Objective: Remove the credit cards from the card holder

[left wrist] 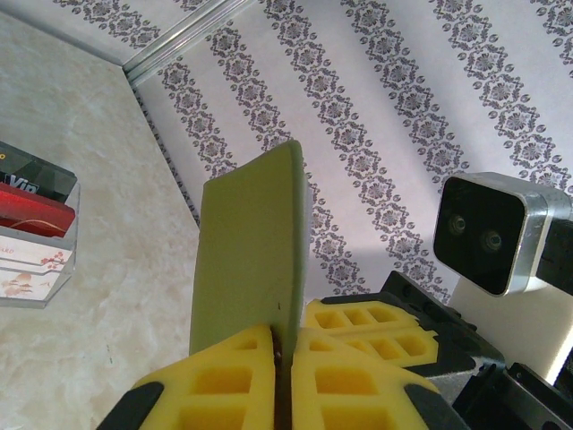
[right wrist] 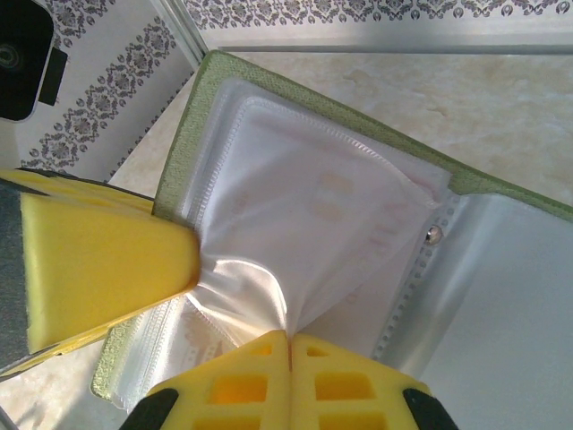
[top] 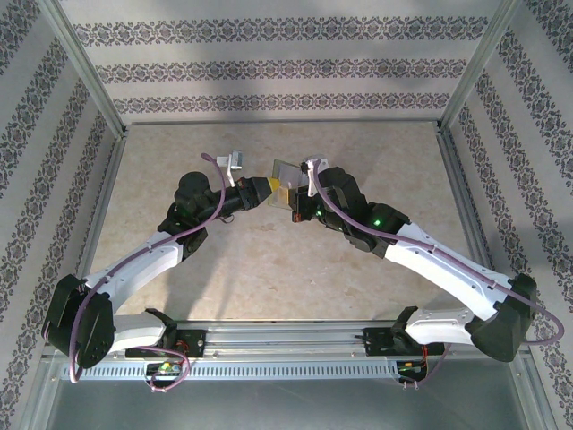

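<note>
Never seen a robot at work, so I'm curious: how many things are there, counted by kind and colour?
dark card: 1
red card: 1
white flowered card: 1
green card holder: 1
left claw: 1
right claw: 1
Total: 6

Card holder (left wrist: 255, 242) between left gripper (left wrist: 279, 336), right gripper (right wrist: 289, 339) — cards (left wrist: 36, 210) on table (left wrist: 107, 305).

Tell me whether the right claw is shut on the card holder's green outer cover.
No, the right claw pinches a clear inner pocket of the card holder, not the cover.
</note>
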Controlling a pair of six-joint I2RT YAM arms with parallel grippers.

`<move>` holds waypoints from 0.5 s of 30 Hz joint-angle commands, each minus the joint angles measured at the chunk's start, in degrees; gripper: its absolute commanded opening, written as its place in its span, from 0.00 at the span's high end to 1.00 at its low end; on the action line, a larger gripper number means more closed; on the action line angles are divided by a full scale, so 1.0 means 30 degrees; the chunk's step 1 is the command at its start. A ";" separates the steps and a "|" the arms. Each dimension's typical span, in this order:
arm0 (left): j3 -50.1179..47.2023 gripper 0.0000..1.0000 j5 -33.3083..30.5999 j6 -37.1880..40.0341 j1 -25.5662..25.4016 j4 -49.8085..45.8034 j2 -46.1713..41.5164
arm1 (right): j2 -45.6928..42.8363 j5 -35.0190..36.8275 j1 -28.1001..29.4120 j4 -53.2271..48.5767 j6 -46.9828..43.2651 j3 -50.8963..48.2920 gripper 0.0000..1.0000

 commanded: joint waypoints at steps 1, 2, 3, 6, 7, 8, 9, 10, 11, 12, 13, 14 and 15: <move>0.0003 0.92 0.0231 -0.0209 -0.0066 0.2109 -0.0634 | -0.0267 0.1136 -0.0301 -0.0590 0.0286 -0.0553 1.00; -0.0041 0.92 0.0183 -0.0267 -0.0035 0.2240 -0.0655 | -0.0281 0.1136 -0.0301 -0.0585 0.0286 -0.0553 1.00; -0.0097 0.92 0.0147 -0.0333 -0.0055 0.2426 -0.0656 | -0.0303 0.1136 -0.0301 -0.0608 0.0301 -0.0554 1.00; -0.0213 0.91 0.0174 -0.0510 -0.0024 0.3016 -0.0645 | -0.0397 0.1223 -0.0286 -0.0599 0.0346 -0.0610 1.00; -0.0162 0.91 0.0168 -0.0543 -0.0008 0.3070 -0.0645 | -0.0449 0.1257 -0.0309 -0.0585 0.0392 -0.0656 1.00; -0.0167 0.90 0.0153 -0.0591 -0.0027 0.3044 -0.0621 | -0.0457 0.1282 -0.0347 -0.0590 0.0422 -0.0666 1.00; -0.0145 0.90 0.0146 -0.0627 -0.0015 0.3020 -0.0616 | -0.0500 0.1285 -0.0315 -0.0607 0.0452 -0.0722 1.00; -0.0145 0.90 0.0146 -0.0661 -0.0011 0.2970 -0.0582 | -0.0526 0.1282 -0.0334 -0.0579 0.0486 -0.0720 1.00; -0.0115 0.94 0.0146 -0.0692 -0.0011 0.2926 -0.0575 | -0.0545 0.1297 -0.0306 -0.0536 0.0499 -0.0751 1.00; -0.0101 0.97 0.0146 -0.0737 0.0023 0.2881 -0.0536 | -0.0574 0.1282 -0.0294 -0.0548 0.0521 -0.0754 1.00; -0.0079 0.99 0.0146 -0.0767 0.0008 0.2840 -0.0530 | -0.0600 0.1293 -0.0314 -0.0543 0.0570 -0.0787 1.00; -0.0071 1.00 0.0145 -0.0781 0.0006 0.2851 -0.0533 | -0.0625 0.1337 -0.0316 -0.0550 0.0590 -0.0813 1.00; -0.0082 1.00 0.0146 -0.0816 0.0019 0.2866 -0.0516 | -0.0658 0.1389 -0.0319 -0.0578 0.0617 -0.0843 1.00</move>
